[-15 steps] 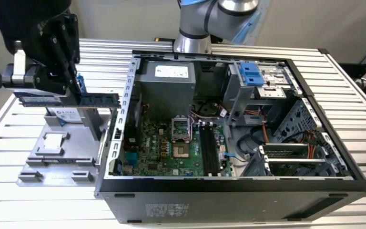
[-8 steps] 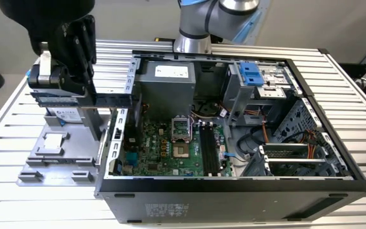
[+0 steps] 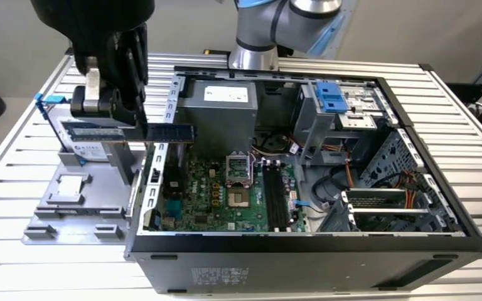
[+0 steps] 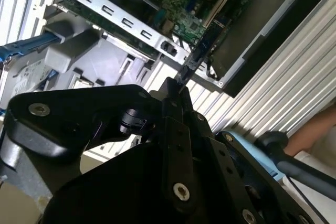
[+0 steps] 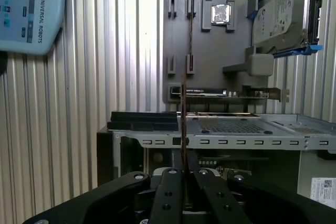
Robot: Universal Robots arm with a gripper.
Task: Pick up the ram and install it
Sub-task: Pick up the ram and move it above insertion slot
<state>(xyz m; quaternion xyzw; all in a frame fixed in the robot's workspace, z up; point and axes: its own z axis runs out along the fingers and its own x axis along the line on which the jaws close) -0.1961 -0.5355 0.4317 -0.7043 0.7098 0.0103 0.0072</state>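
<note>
Pinching the ram (image 3: 172, 132) by its flat faces near mid-length, the gripper (image 3: 132, 125) hangs above the case wall (image 3: 171, 94), with the stick level and jutting out on either side of the fingers. The slots (image 3: 273, 194) lie lower and well apart from the gripper, inside the case. Their length runs across the ram's.

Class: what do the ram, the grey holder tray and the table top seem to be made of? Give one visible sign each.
The ram: likely fibreglass circuit board, matt dark, thin and flat with chips. The holder tray: probably plastic, matt uniform grey with moulded blocks. The table top: seemingly aluminium, pale ribbed slats with a soft sheen.
</note>
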